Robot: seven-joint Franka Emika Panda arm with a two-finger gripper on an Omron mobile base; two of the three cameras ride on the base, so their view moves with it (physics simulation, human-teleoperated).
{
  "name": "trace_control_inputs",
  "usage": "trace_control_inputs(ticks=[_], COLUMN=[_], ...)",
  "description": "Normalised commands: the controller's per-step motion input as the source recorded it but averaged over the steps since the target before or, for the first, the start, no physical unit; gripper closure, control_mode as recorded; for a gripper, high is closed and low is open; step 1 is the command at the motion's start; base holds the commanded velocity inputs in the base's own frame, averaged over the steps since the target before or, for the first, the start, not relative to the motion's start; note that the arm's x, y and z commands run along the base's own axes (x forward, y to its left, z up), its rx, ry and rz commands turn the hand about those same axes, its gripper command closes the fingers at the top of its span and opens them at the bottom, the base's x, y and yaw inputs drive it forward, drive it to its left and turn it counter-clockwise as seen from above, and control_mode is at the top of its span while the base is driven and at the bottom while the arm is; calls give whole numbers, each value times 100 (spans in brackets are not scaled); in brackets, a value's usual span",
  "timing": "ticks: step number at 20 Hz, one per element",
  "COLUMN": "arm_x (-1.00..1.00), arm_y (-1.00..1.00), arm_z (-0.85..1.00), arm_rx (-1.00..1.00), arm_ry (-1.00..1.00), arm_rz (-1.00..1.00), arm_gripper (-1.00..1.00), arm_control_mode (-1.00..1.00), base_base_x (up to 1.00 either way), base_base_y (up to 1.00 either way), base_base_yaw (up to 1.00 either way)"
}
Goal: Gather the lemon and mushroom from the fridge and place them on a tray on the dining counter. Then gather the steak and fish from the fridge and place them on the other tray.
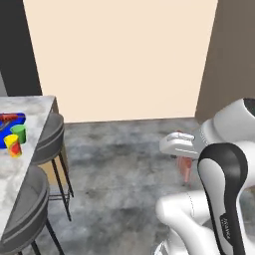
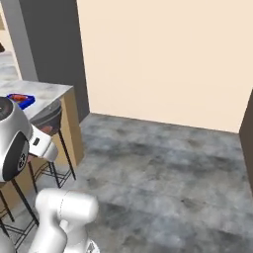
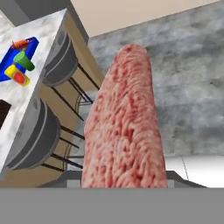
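Note:
My gripper (image 1: 185,160) is shut on the steak (image 3: 124,122), a long red marbled slab that hangs pink below the hand (image 1: 186,170) over the grey floor. To the left, the dining counter (image 1: 35,107) carries the other tray (image 1: 16,119), bright blue, also seen from the hand (image 3: 11,63). A small red-orange item (image 3: 20,43), likely the fish, lies on the blue tray. A dark brown corner of a tray (image 3: 3,113) shows at the picture's left edge. The lemon, mushroom and fridge are out of view.
A green cup (image 1: 19,131) and a yellow cup with a red band (image 1: 13,145) stand by the blue tray. Two grey stools (image 1: 50,135) (image 1: 24,214) line the counter's side. A cream wall (image 1: 119,60) closes the far end of the open floor (image 1: 119,159).

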Motion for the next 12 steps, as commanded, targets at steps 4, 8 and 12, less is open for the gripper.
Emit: trace_control_inputs(ticks=[4,8,12], arm_x=[0,0,0], arm_y=[0,0,0], arm_z=[0,0,0], arm_rx=[0,0,0], arm_ry=[0,0,0], arm_rz=[0,0,0], arm_gripper=[100,100,100], arm_control_mode=[100,100,100], base_base_x=[93,87,83], base_base_y=[0,0,0], base_base_yaw=[34,35,36])
